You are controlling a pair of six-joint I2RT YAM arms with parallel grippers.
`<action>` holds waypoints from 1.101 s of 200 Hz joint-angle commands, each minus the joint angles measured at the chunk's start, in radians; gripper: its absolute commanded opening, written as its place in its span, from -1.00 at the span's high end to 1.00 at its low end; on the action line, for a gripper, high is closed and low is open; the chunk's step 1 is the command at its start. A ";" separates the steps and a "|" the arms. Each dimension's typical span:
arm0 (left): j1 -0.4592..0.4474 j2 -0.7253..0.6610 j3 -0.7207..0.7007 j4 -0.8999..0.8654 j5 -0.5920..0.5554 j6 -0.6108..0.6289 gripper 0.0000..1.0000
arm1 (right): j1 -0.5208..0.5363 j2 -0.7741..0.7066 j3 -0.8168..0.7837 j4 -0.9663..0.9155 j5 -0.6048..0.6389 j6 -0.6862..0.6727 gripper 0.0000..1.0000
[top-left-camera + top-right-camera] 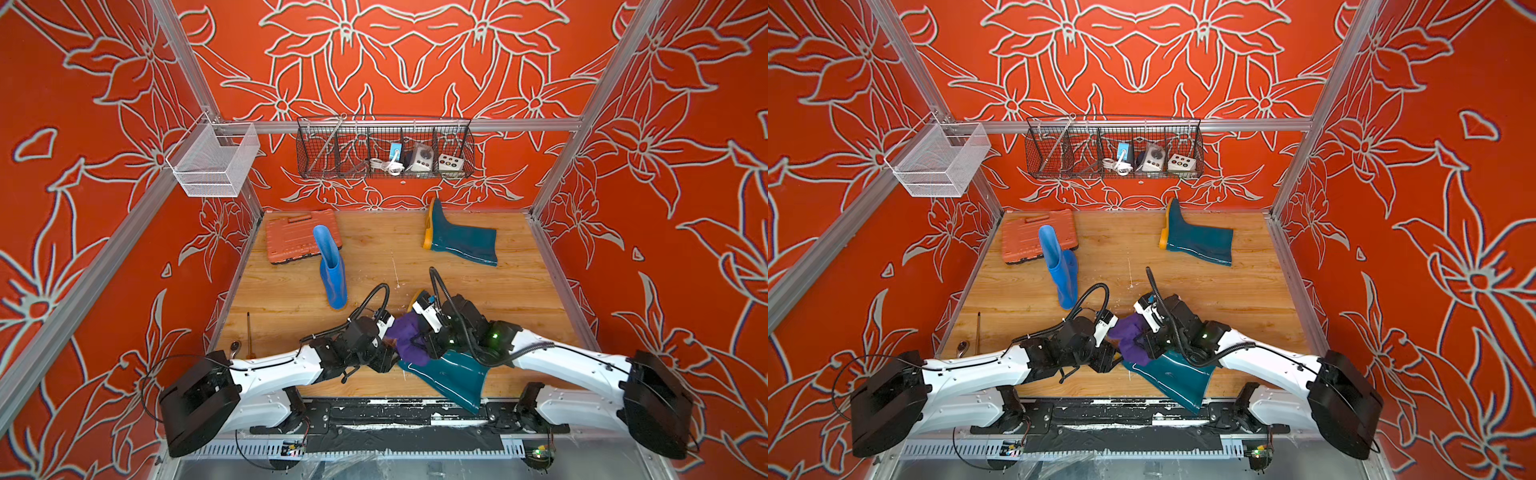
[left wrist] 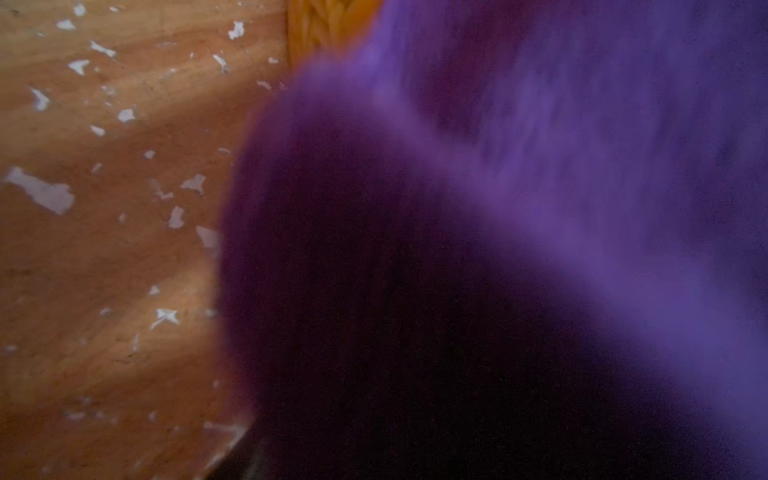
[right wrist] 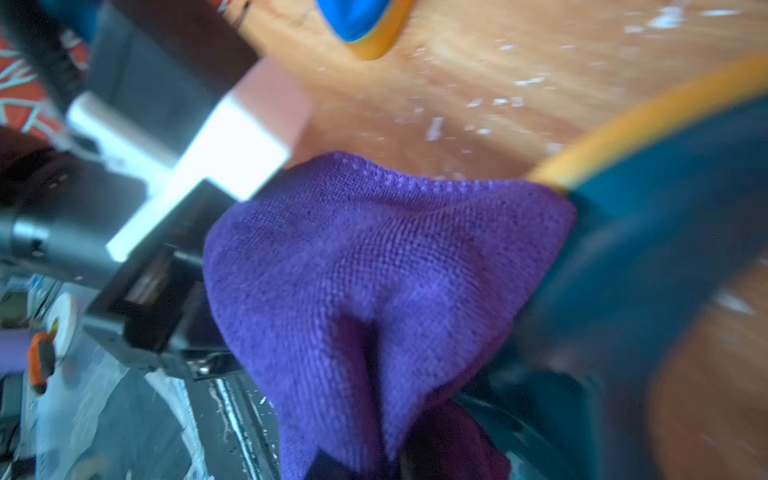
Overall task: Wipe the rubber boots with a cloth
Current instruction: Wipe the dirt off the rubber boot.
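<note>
Bright top views, blurred wrist views.

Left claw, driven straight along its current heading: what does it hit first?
The purple cloth. It fills most of the left wrist view, close ahead of the left claw. The near dark teal boot probably lies just behind it, though depth there is unclear.

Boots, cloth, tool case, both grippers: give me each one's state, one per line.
blue boot: standing upright.
far teal boot: lying on its side.
near teal boot: lying on its side, cloth on it.
cloth: bunched.
tool case: closed, flat.
right gripper: shut on the cloth.
left gripper: against the cloth, jaws hidden.
</note>
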 commanded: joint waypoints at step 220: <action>0.002 0.064 -0.030 0.082 0.019 -0.016 1.00 | -0.131 0.171 0.020 0.043 -0.007 0.048 1.00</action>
